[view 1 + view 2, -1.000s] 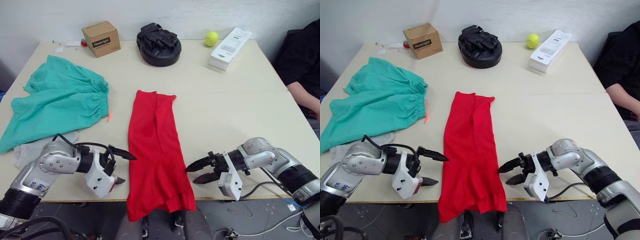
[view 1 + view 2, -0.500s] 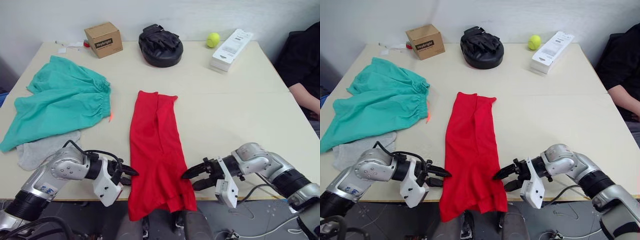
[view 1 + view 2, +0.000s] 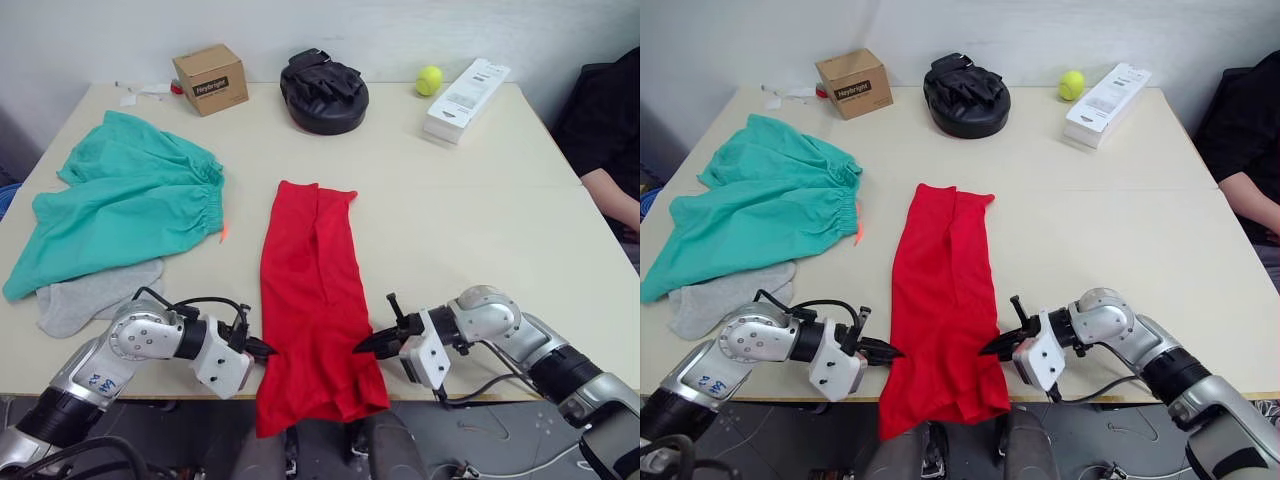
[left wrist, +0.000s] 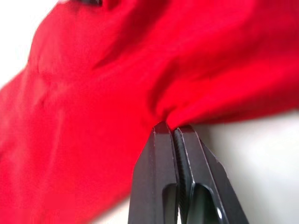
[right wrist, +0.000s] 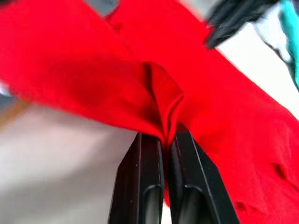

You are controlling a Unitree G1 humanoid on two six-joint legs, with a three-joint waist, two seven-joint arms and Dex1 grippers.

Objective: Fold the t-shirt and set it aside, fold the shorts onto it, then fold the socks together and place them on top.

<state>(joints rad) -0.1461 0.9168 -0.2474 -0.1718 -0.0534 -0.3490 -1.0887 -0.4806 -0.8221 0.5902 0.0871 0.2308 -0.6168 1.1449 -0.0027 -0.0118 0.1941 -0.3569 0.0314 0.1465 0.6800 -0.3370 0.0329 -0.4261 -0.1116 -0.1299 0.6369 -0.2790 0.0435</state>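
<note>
The red t-shirt (image 3: 312,290) lies in the middle of the table as a long narrow strip, its lower end hanging over the front edge. My left gripper (image 3: 264,349) is shut on its left edge near the front, with red cloth pinched at the tips (image 4: 174,130). On the opposite edge my right gripper (image 3: 361,347) is shut on a raised fold of the same cloth (image 5: 164,134). The teal shorts (image 3: 120,210) lie spread at the left. Grey socks (image 3: 90,298) poke out from under their front edge.
Along the back stand a cardboard box (image 3: 208,78), a black padded mitt (image 3: 323,90), a tennis ball (image 3: 429,79) and a white carton (image 3: 465,85). A person in dark clothes (image 3: 610,130) sits at the right edge.
Both grippers have moved inward to the t-shirt's two side edges and gone from open to shut on the cloth.
</note>
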